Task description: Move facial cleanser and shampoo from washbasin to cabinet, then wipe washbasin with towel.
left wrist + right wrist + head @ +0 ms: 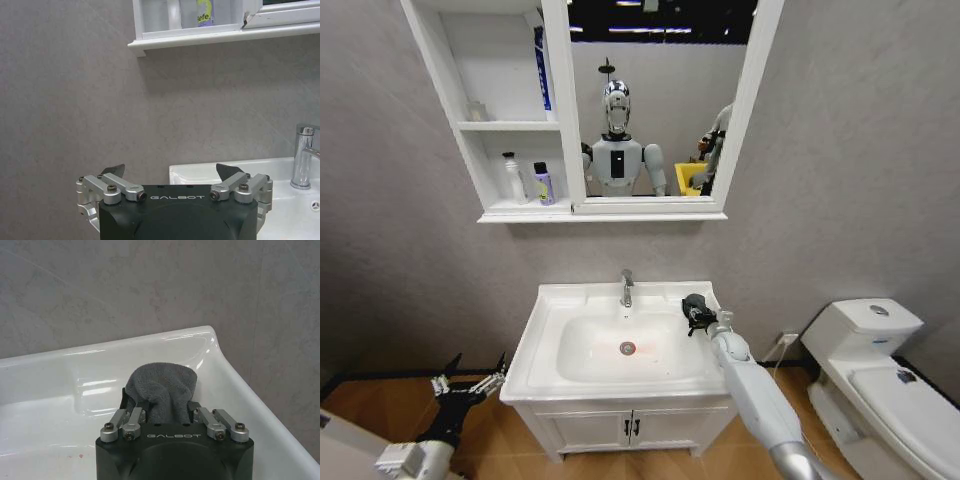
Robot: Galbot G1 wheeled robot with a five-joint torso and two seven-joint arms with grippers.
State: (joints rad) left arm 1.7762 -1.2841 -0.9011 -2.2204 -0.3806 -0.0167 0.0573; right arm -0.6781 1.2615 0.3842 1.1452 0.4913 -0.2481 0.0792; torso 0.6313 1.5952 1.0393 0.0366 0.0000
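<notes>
A: What's the room like?

B: A grey-walled bathroom. A white washbasin (545,335) sits on a low two-door vanity (630,430), with a chrome tap (627,288) at the back of the bowl, at twelve o'clock from the drain. A toilet (880,385) stands off at three o'clock from the basin.

A: And above it?

B: The cabinet (475,125), a white shelf unit joined to a mirror (655,100). Its lower cubby holds a white bottle (513,178) and, just beside it, a purple bottle (543,184). A blue item (542,70) stands upright in the cubby above.

A: Where's the towel?

B: The towel (162,390) is a grey bundle clenched in the right claw (159,407), at the back right corner of the basin rim, about three o'clock from the tap. The fingers (125,420) press in on both sides of the cloth. In the head view the right claw (697,313) sits on that corner.

A: The other arm?

B: The left claw (470,377) hangs low, outside the basin at nine o'clock from it, over the wooden floor (500,445). It is released, fingertips (229,171) spread wide and grasping nothing.
</notes>
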